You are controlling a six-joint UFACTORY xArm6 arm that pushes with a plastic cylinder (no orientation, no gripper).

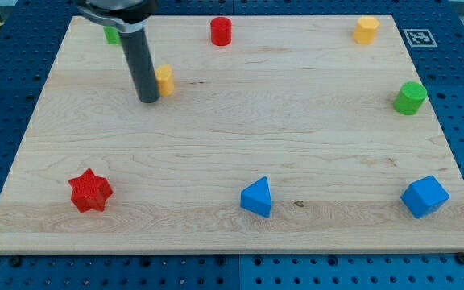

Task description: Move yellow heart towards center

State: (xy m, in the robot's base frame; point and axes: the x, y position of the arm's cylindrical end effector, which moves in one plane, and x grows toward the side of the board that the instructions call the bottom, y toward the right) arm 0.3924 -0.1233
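Observation:
The yellow heart point(165, 80) sits on the wooden board point(232, 153) in the upper left part of the view, partly hidden by my rod. My tip point(148, 100) rests on the board right against the heart's left side, touching or nearly touching it. The rod rises up and to the left from the tip.
A green block point(113, 35) shows behind the rod at the top left. A red cylinder point(221, 31) stands at the top middle, a yellow block point(366, 29) at the top right, a green cylinder point(410, 97) at the right edge. A red star point(90, 191), a blue triangle point(257, 197) and a blue cube point(424, 196) lie along the bottom.

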